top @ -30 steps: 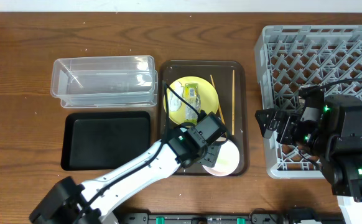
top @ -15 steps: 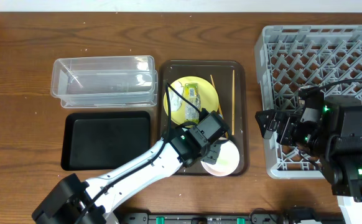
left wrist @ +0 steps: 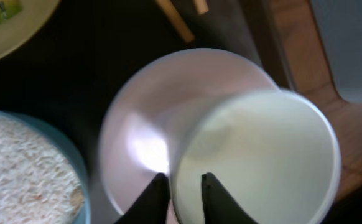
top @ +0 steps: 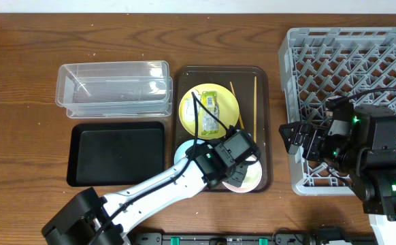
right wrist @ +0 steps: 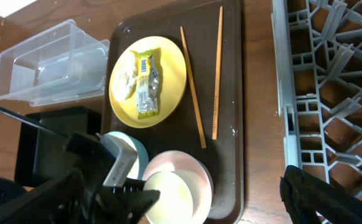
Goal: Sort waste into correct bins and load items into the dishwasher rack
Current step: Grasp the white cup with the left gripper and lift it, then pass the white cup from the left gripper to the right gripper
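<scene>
My left gripper [top: 237, 169] is shut on the rim of the white cup in the pink bowl [top: 249, 178] at the front right of the brown tray. In the left wrist view its fingers [left wrist: 185, 180] pinch the white rim [left wrist: 255, 162], with the pale pink bowl below. The light-blue bowl [top: 183, 151] with rice [left wrist: 25, 168] sits beside it. The yellow plate [top: 208, 109] carries the snack wrapper [top: 211, 107] and a white tissue [right wrist: 124, 79]. Two chopsticks [top: 236, 107] [top: 255, 102] lie to its right. My right gripper [top: 289, 134] is open and empty at the grey rack's [top: 351, 61] left edge.
The dark brown serving tray [top: 260, 75] holds the dishes in the middle. The clear tub [top: 113, 88] stands at the back left, with the black tray [top: 116, 153] in front of it. The rack fills the right side.
My left gripper has moved toward the front right onto the white cup in the pink bowl, uncovering the light-blue bowl. The right arm has not moved.
</scene>
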{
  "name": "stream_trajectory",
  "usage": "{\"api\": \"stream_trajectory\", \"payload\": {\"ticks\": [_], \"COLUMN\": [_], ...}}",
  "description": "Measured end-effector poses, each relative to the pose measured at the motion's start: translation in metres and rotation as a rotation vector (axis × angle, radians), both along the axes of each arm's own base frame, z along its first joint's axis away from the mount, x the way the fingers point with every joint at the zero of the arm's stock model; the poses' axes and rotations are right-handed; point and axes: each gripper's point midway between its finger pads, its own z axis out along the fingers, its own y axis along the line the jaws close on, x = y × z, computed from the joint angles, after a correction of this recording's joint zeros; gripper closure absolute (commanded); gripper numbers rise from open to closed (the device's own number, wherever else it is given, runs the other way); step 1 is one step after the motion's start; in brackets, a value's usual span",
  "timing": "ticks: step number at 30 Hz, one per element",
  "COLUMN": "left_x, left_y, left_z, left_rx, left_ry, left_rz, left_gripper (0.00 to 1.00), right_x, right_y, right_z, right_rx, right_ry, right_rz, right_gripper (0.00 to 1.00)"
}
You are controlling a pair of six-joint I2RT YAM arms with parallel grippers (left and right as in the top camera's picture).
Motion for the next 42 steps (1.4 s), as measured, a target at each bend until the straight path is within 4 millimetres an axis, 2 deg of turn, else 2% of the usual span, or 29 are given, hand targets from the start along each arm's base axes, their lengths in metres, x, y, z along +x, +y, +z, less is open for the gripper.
{"api": "stream_trajectory", "payload": {"ticks": [3,5,7,11,15,18,21,27,34,42], "left_x": [0.003,0.006,0.013,0.031,0.043,0.040,0.035,0.030,0.022,0.007], "left_y": [0.011,0.018,0.025,0.044,0.076,0.097,0.107,0.100,0.075,0.065], "left_z": [0.005,0.017,0.036,0.094,0.148,0.171,0.187,0.211,0.258,0.281], "left_rx": [0.006,-0.010,-0.064,-0.243,-0.402,-0.476,-0.551,-0.706,-0.949,-1.071], "left_ry": [0.007,0.002,-0.014,-0.073,-0.145,-0.164,-0.160,-0.118,-0.109,-0.057], "left_rz": [0.028,0.048,0.074,0.147,0.225,0.265,0.269,0.196,-0.062,-0.232], "left_gripper": [0.93,0.94,0.94,0.94,0.94,0.94,0.94,0.94,0.94,0.94], "right_x": [0.000,0.000,0.000,0.002,0.003,0.002,-0.002,-0.014,-0.044,-0.073], "right_y": [0.000,0.000,0.002,0.013,0.026,0.036,0.051,0.072,0.096,0.116], "right_z": [0.000,0.000,0.002,0.011,0.022,0.031,0.045,0.068,0.099,0.126], "right_rx": [-0.003,-0.009,-0.015,0.001,0.036,0.065,0.113,0.205,0.337,0.416], "right_ry": [-0.002,-0.008,-0.022,-0.081,-0.145,-0.190,-0.258,-0.359,-0.510,-0.658], "right_rz": [0.005,0.012,0.034,0.125,0.214,0.278,0.385,0.551,0.807,1.028], "right_gripper": [0.04,0.09,0.13,0.15,0.16,0.16,0.17,0.20,0.18,0.15]}}
